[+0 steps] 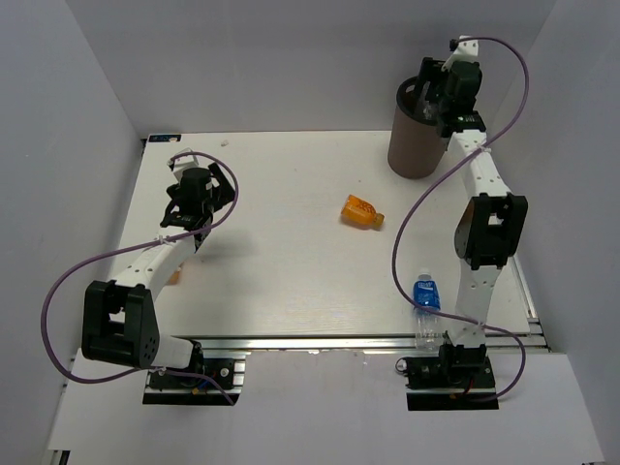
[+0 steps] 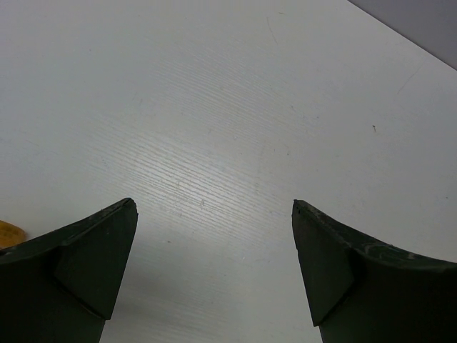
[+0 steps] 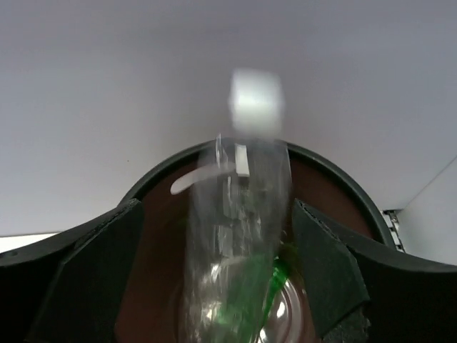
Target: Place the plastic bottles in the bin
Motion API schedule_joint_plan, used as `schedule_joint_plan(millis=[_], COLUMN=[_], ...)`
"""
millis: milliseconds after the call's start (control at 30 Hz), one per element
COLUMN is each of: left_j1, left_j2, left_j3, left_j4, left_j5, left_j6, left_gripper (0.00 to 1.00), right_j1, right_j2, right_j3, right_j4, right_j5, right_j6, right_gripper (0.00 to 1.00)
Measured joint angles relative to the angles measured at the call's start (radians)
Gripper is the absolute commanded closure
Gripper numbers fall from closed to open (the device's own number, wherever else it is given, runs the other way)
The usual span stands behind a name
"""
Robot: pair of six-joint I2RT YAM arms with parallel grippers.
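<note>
The clear bottle [image 3: 239, 214] was seen blurred between the spread fingers of the right tool [image 3: 214, 204], above the bin [image 3: 344, 182] at the far right; release was judged under way. The left tool [image 2: 214, 206] was held wide, empty. Next, the orange bottle [image 1: 361, 210], lying centrally, would need grasping.

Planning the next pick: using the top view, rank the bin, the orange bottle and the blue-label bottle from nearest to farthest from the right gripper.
1. bin: directly under the right gripper, far right corner.
2. orange bottle: lying in the middle.
3. blue-label bottle: at the near edge, right side.
</note>
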Motion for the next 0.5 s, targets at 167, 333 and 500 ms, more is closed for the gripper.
schedule_joint_plan(millis=[167,333,500], left_j1=[0.000,0.000,0.000], left_j2=[0.000,0.000,0.000], left_j3=[0.000,0.000,0.000], left_j4=[0.000,0.000,-0.003], left_j5=[-0.014,-0.011,-0.003], left_j6=[0.002,0.002,0.001], left_gripper=[0.02,0.02,0.02], right_j1=[0.000,0.019,0.109], right_j2=[-0.089,-0.314,-0.522], right_j3=[-0.009,-0.090,-0.309], right_j4=[-0.075,-0.223,-0.340], right_j5=[-0.063,-0.340,-0.584], right_j6=[-0.040,-0.192,-0.348], right_gripper=[0.11,0.11,0.11])
